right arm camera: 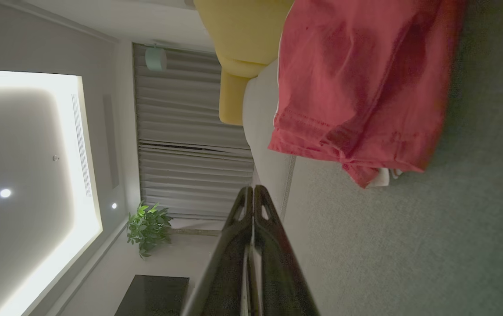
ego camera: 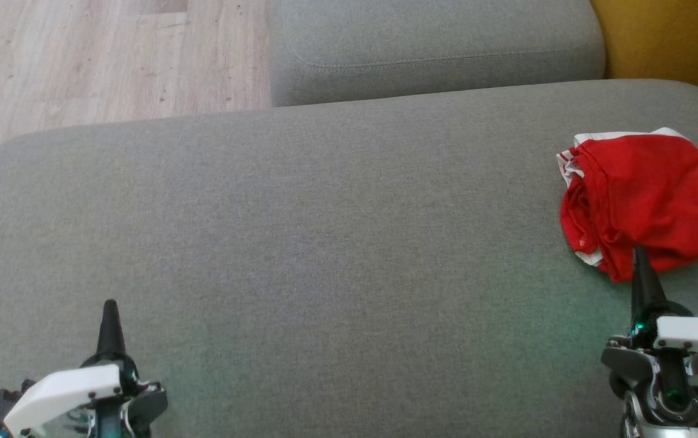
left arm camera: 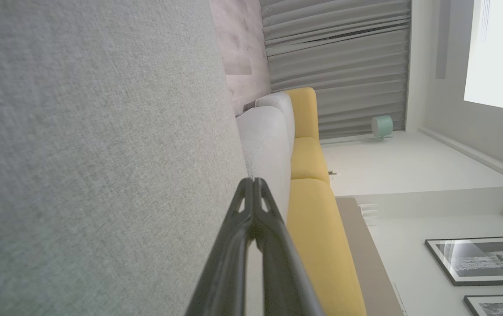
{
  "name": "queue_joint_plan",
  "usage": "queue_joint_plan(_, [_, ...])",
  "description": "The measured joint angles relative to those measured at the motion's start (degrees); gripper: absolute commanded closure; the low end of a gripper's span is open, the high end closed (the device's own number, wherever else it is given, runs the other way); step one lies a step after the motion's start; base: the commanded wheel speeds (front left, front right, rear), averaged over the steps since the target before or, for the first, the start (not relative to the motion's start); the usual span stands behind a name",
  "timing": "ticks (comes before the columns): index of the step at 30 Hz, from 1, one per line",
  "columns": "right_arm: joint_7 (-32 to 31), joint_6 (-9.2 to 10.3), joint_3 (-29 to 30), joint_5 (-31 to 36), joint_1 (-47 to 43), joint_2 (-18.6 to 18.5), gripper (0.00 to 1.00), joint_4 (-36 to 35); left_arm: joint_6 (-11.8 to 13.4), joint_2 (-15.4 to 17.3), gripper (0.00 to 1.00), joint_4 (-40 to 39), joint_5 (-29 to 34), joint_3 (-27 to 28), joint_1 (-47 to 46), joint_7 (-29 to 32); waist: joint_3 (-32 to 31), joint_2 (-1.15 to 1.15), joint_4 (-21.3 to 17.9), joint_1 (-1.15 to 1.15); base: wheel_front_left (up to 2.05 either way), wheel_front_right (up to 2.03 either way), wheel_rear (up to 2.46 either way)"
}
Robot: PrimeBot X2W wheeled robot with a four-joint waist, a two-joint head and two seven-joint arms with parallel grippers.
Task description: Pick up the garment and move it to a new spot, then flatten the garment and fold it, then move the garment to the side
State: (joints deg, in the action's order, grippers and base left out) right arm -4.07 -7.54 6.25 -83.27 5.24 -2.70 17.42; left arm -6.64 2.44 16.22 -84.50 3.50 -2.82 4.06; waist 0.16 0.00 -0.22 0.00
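head view first: the red garment [ego camera: 647, 194] lies bunched at the right edge of the grey cushion [ego camera: 324, 213], with white trim peeking out along its left and far sides. the rest of the cushion runs bare toward its left edge. the left gripper [ego camera: 109, 316] sits at the near left corner, fingers pressed together into one point, holding nothing. the right gripper [ego camera: 639, 267] points at the garment's near hem, fingers closed too. its tip overlaps the cloth from here, but touching or just above, can't tell.

left wrist view: two dark fingers meet at the tips with nothing between them, grey cushion alongside, a yellow sofa [left arm camera: 312, 219] beyond.

right wrist view: fingers tight together and empty, and the garment's stitched hem lies just ahead of the tips, a small gap showing.

handling call: it looks light, soft and floppy, no stiffness at all, so it should sag and trail from any single pinch. the best hold looks like the near hem or the white-trimmed edge, where the layers stack thick enough to grab. the jaws need to part first.
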Motion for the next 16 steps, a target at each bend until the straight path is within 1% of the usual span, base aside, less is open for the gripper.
queue_joint_plan(12, [-2.0,0.01,1.3,-7.8,-0.1,0.0,1.00,-0.9,-0.4,0.0,1.00,0.0,-6.9,0.6,-0.4,2.0,0.0,0.00,0.2,0.00,0.00,0.00,0.00])
queue_joint_plan(16, [-2.1,0.01,1.4,-8.5,-0.1,0.0,1.00,-1.1,-0.4,0.0,1.00,0.0,-7.4,0.7,-0.4,2.0,0.0,0.00,0.2,0.00,0.00,0.00,0.00])
